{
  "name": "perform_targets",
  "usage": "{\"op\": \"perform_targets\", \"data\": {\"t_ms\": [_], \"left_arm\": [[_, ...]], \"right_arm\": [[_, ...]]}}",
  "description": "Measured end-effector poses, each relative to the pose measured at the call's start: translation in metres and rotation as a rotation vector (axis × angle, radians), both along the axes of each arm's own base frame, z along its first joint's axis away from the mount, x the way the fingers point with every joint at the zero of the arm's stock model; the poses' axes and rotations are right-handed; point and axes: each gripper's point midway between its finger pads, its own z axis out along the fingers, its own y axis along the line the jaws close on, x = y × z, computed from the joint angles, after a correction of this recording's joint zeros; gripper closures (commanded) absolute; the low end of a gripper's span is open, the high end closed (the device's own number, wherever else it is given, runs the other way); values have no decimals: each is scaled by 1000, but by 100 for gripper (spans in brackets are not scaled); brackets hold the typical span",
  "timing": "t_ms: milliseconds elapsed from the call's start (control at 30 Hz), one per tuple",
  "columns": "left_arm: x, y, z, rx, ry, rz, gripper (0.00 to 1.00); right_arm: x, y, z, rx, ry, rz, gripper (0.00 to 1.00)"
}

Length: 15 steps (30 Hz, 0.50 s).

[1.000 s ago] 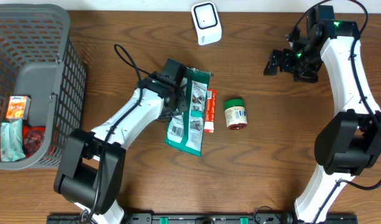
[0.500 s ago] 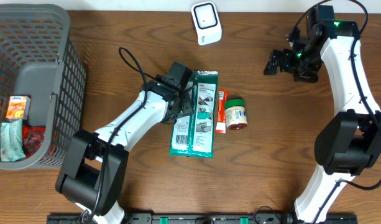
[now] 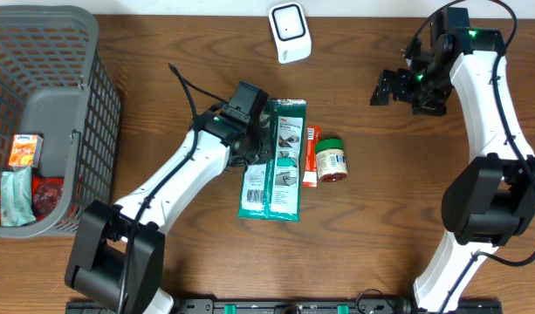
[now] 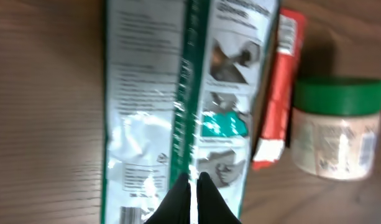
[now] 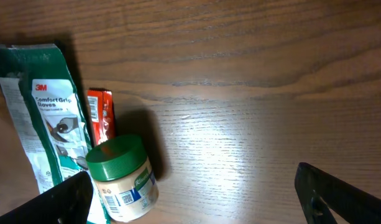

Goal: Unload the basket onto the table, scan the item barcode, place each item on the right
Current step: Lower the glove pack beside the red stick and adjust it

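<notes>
On green pack (image 5: 53, 124): "3M Comfort Grip Gloves"; left gripper (image 4: 191, 191) closed over it, right gripper (image 5: 196, 194) spread wide

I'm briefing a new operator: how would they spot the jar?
On the wooden table, right of the grey basket, three items lie side by side mid-table. The jar is rightmost, beside a red packet; it alone is round and green-lidded.
</notes>
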Motion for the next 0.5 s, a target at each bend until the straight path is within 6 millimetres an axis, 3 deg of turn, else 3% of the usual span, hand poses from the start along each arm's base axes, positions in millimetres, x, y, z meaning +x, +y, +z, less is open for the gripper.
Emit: {"op": "perform_targets", "data": {"t_ms": [133, 400, 500], "left_arm": [[-8, -5, -8, -18, 17, -42, 92], [-35, 0, -56, 45, 114, -83, 92], [-38, -1, -59, 57, 116, -92, 84]], "right_arm": [[0, 0, 0, 0, 0, 0, 1], [0, 0, 0, 0, 0, 0, 1], [0, 0, 0, 0, 0, 0, 1]]}}
